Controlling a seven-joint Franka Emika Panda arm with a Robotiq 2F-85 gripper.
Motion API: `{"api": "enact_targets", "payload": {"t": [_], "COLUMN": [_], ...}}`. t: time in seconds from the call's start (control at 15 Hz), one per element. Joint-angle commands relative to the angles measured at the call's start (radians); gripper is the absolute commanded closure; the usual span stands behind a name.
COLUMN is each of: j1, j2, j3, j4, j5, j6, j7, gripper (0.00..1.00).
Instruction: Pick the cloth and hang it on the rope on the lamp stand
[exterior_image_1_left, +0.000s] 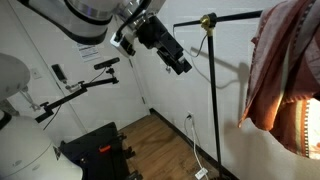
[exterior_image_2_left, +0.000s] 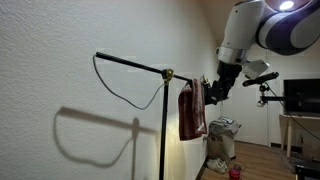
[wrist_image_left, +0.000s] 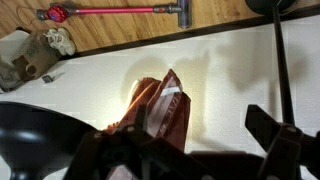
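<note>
The cloth (exterior_image_1_left: 285, 70) fills the near right, hanging limp from the end of the lamp stand (exterior_image_1_left: 211, 100) bar. Left of the pole the gripper (exterior_image_1_left: 183, 66) hovers, its fingers (wrist_image_left: 199, 124) spread wide and gripping nothing, with the cloth beyond them. Farther along the bar, past the brass joint (exterior_image_2_left: 168, 72), the rope (exterior_image_2_left: 142, 108) droops in a loop, clear of the cloth.

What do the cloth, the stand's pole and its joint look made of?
The cloth: soft fabric, matte rust-red, hanging in limp folds. The pole: probably metal, being thin, straight and matte black. The joint: likely metal, brass-coloured with a slight shine.
</note>
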Motion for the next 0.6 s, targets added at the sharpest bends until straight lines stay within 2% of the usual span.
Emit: {"api": "enact_targets", "payload": {"t": [0.0,0.27,0.53], "j1": [-0.075,-0.189,-0.262], "j2": [0.061,0.172,0.262], "j3": [-0.004,0.000,0.011], "j4": [0.020,0.061,0.126], "j5": [-0.103,-0.222,-0.372], "j6": [0.133,0.215,0.191], "j7": [0.091,0.211,0.386], "gripper": [0.00,0.00,0.00]}}
